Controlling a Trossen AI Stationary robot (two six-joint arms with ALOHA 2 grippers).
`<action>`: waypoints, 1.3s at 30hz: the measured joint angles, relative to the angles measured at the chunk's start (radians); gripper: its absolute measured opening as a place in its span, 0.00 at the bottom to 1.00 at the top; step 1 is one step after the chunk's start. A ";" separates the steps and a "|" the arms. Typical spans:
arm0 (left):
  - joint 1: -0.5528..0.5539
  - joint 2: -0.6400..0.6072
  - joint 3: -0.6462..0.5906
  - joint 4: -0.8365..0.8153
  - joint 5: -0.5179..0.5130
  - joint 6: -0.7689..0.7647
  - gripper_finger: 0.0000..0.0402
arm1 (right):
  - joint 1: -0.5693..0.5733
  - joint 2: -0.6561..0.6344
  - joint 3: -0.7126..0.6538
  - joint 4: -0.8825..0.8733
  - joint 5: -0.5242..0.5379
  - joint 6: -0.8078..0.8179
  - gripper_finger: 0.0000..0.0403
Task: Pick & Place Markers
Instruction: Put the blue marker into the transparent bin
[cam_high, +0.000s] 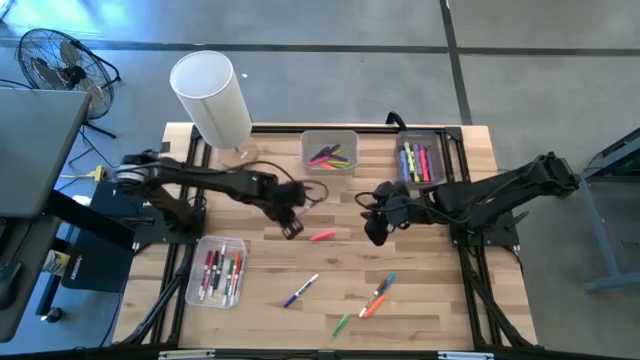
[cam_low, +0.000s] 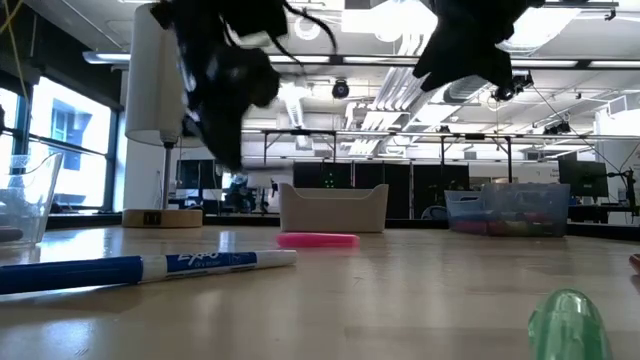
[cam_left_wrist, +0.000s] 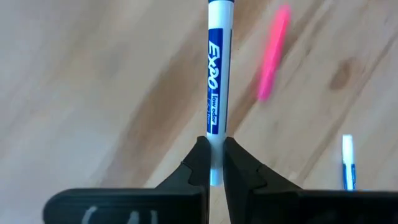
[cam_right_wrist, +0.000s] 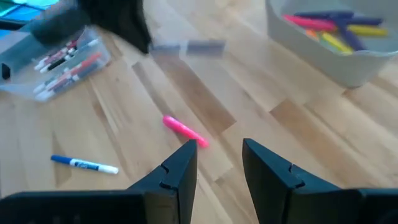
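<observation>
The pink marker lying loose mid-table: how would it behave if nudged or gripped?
The pink round-barrelled marker lies flat on the smooth wooden table, so a nudge would probably roll it. It looks stiff and light; its slim barrel could slip in the open right gripper.

White blue-labelled marker (cam_left_wrist: 214, 93) clamped between fingers (cam_left_wrist: 198, 163); pink marker (cam_high: 322, 236) flat on table

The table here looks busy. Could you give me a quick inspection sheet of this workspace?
Surface: wooden table.
Job's things: pink marker lying mid-table; blue marker and more loose ones near the front; others sorted in clear bins.
Clutter: white cylinder at the back.
Grippers: left gripper shut on a blue-and-white marker; right gripper open, empty, above the table.
Cables: black cable by the left arm.
Surroundings: floor fan.
</observation>
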 joint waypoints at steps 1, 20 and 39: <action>-0.013 -0.026 0.000 -0.012 -0.018 -0.030 0.03 | 0.000 0.000 -0.014 0.020 -0.013 0.000 0.29; -0.711 -0.266 0.004 -0.458 -0.102 -1.224 0.02 | 0.000 -0.001 -0.101 0.281 -0.042 -0.182 0.29; -0.952 -0.071 0.005 -0.462 0.044 -1.618 0.10 | 0.000 -0.002 -0.101 0.350 -0.125 -0.255 0.29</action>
